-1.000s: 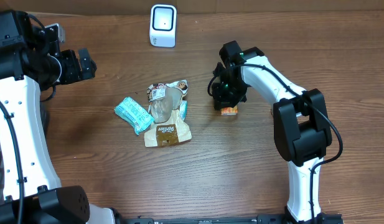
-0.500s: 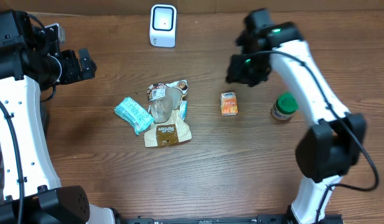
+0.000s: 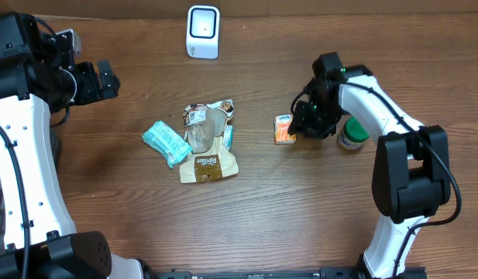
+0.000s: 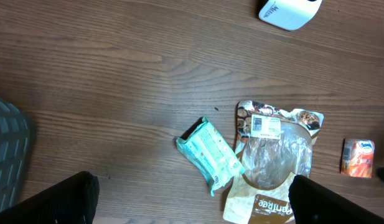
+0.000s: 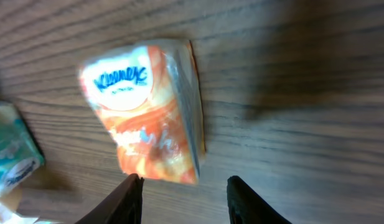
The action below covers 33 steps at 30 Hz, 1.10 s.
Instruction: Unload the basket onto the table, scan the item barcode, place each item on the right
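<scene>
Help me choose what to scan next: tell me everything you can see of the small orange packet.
The orange packet is a small soft pack in glossy film, orange with a white oval label bearing blurred blue lettering at one end. It lies flat on the wooden table, apart from the pile of wrappers on one side and the green-lidded jar on the other. The right pincer hovers close beside it, jaws apart, gripping nothing. No barcode shows on its upward face.

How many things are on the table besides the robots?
6: scanner at the back, two teal packs and brown pouch mid-table, orange pack by the right gripper, green-lidded jar beside it. The pouch may hide more.
</scene>
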Available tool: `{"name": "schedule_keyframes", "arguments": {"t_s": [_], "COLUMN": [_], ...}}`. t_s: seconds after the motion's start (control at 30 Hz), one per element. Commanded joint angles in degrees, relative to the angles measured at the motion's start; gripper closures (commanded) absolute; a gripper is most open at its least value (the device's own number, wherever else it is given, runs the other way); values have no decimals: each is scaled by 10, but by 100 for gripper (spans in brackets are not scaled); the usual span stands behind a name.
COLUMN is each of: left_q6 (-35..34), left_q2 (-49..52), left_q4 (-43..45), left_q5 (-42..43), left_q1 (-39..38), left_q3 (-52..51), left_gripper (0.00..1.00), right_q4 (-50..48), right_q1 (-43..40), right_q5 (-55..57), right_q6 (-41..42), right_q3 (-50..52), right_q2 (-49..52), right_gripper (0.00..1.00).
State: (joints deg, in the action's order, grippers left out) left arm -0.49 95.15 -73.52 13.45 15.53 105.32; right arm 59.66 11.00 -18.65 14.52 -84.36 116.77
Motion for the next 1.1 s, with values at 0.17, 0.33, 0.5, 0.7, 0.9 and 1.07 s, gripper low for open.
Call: {"name": "schedule_keyframes", "arguments": {"t_s": [0.17,0.33,0.5,0.7,0.9,1.07], "left_q6": [-9,-9,-9,-9,-9,-9], "left_q2": [2,2,2,2,2,2], "left_q4": [0,1,1,1,1,1], "left_q5": [0,0,0,0,0,0], "left_q1": [2,2,2,2,2,2], "left_q3": [13,13,13,13,13,13], "left_gripper": [0,0,0,0,0,0], "right_q4": [-83,-120,-135,-144,-141,-105], "right_q1": [2,2,2,2,1,-9], "right_q5": [-36,-36,-40,-40,-77,-232], "right_q6": [32,38,37,37,12,-57], "right_q3": [79,84,84,84,78,45], "right_q2": [2,8,16,19,17,-21], "right_gripper": [63,65,71,96,96,96]}}
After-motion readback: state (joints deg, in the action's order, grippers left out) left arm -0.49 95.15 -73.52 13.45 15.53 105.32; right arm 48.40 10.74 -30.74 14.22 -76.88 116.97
